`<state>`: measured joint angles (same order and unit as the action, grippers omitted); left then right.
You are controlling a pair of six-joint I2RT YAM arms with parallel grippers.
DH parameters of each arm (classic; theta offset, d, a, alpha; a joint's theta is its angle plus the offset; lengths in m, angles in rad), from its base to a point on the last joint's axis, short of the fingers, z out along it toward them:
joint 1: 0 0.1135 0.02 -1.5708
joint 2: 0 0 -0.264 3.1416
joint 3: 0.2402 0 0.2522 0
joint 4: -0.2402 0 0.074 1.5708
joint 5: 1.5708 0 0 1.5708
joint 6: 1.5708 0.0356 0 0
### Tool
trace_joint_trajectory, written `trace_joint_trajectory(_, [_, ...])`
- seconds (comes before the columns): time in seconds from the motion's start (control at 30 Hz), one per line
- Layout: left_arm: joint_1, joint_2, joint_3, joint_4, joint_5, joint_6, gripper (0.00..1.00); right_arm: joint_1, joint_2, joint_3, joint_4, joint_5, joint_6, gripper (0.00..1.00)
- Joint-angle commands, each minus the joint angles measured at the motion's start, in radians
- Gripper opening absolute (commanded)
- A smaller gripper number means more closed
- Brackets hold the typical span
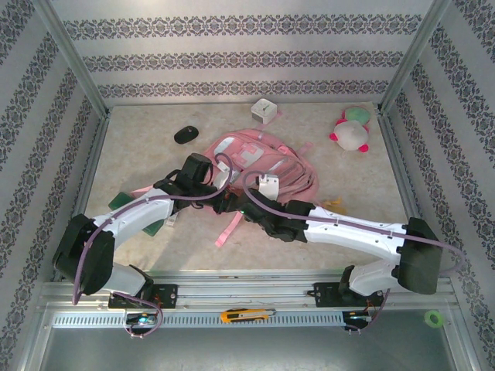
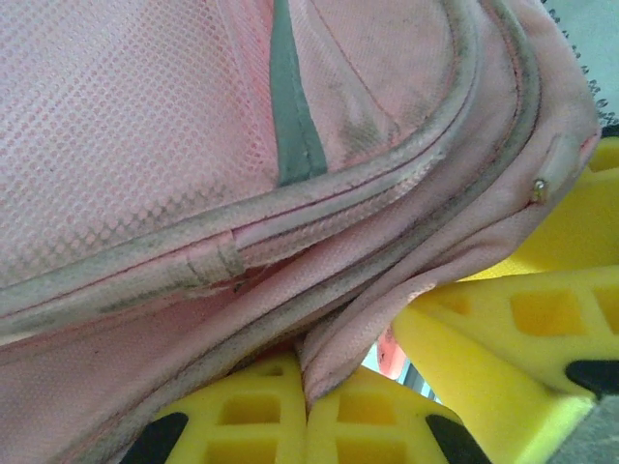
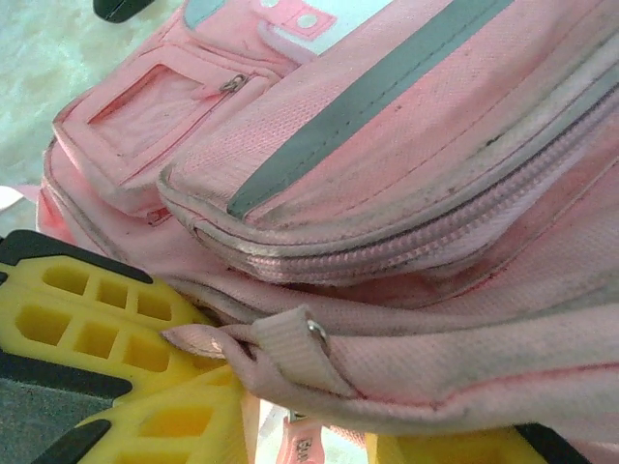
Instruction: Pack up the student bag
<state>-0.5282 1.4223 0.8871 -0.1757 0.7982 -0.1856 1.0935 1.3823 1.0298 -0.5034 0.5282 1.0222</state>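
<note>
Left arm [image 1: 128, 216]: runs from the lower left of the overhead frame up to the bag's left side; a green flat item [image 1: 124, 202] lies partly under it
Left gripper [image 2: 308, 411]: closed; yellow fingers [image 2: 232, 416] meet at the bottom centre of the left wrist frame; a fold of pink bag fabric is pinched between them
Black oval object [image 1: 186, 134]: left of centre, upper half of the overhead frame; on the table [image 1: 131, 154]; near the bag, not touching
Utility knife [image 1: 246, 314]: bottom centre; lying on the metal rail
Student bag [image 1: 259, 162]: centre of the overhead frame; lying flat on the table; a pink strap [image 1: 226, 230] trails toward the bottom; soiled zip piping and a grey stripe show in both wrist frames
White box [image 1: 265, 110]: above the bag, near the back wall
Right gripper [image 3: 309, 435]: bottom of the right wrist frame; yellow fingers [image 3: 97, 324] stand apart; a pink strap loop with a small metal ring [image 3: 316, 331] lies across the gap; whether the pads press it cannot be told
Plush toy [image 1: 352, 130]: upper right; well apart from the bag
Right arm [image 1: 356, 232]: runs from the lower right to the bag's lower edge
Green tape roll [image 1: 433, 318]: lower right corner
</note>
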Motion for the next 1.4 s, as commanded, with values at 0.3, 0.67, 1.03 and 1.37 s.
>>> trace_joint_trajectory(0.3, [0.020, -0.051, 0.035, 0.053, 0.126, -0.078, 0.00, -0.011, -0.045, -0.063, -0.054, 0.123, 0.006, 0.22])
trace_joint_trajectory(0.67, [0.040, -0.062, 0.037, 0.045, 0.105, -0.081, 0.00, -0.013, -0.075, -0.110, -0.070, 0.102, 0.005, 0.00])
trace_joint_trajectory(1.03, [0.050, -0.070, 0.030, 0.061, 0.114, -0.087, 0.00, -0.047, -0.079, -0.140, 0.028, -0.022, -0.060, 0.22])
trace_joint_trajectory(1.37, [0.060, -0.082, 0.024, 0.075, 0.119, -0.093, 0.00, -0.046, -0.011, -0.082, 0.091, -0.119, -0.180, 0.15])
